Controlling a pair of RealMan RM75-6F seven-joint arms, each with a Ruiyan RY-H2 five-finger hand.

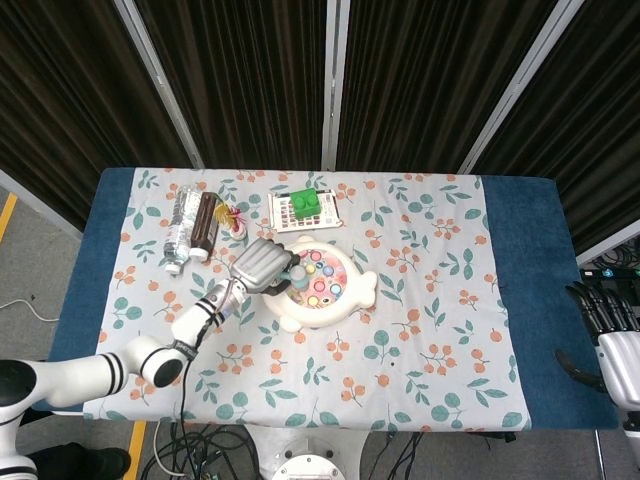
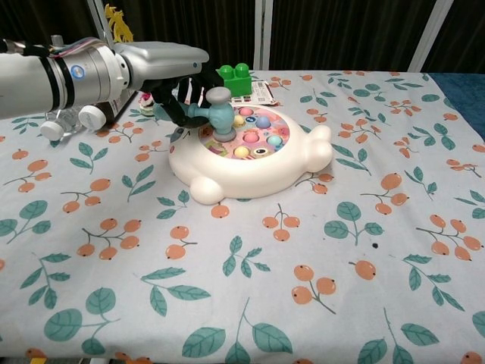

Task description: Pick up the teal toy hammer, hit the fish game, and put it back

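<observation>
From the head view, the left hand [image 1: 264, 264] reaches in over the near-left edge of the white, seal-shaped plastic fish game [image 1: 320, 283], its fingers curled around the handle of the small teal toy hammer [image 1: 297, 274]. The hammer head sits over the left part of the game's round pink playing face. Behind, on the floral tablecloth [image 1: 430, 340], lie a clear plastic bottle [image 1: 179, 228], a dark brown bar-shaped object [image 1: 205, 222], and a green toy brick [image 1: 305, 203] on a printed card [image 1: 302, 209]. The right hand [image 1: 608, 330] rests at the far right table edge, well apart from everything; its fingers look loosely extended with nothing in them.

In the chest view, the left hand [image 2: 173, 95] grips the hammer [image 2: 217, 114] by its handle, head pointing down, the lower face touching or just above the coloured fish buttons of the fish game [image 2: 250, 155]; I cannot tell which.

The risks, as I judge them: the handle is short and slim in a large hand, so a hard strike could twist it out of the grip. A blow landing near the left rim could tip or slide the light game across the cloth
</observation>
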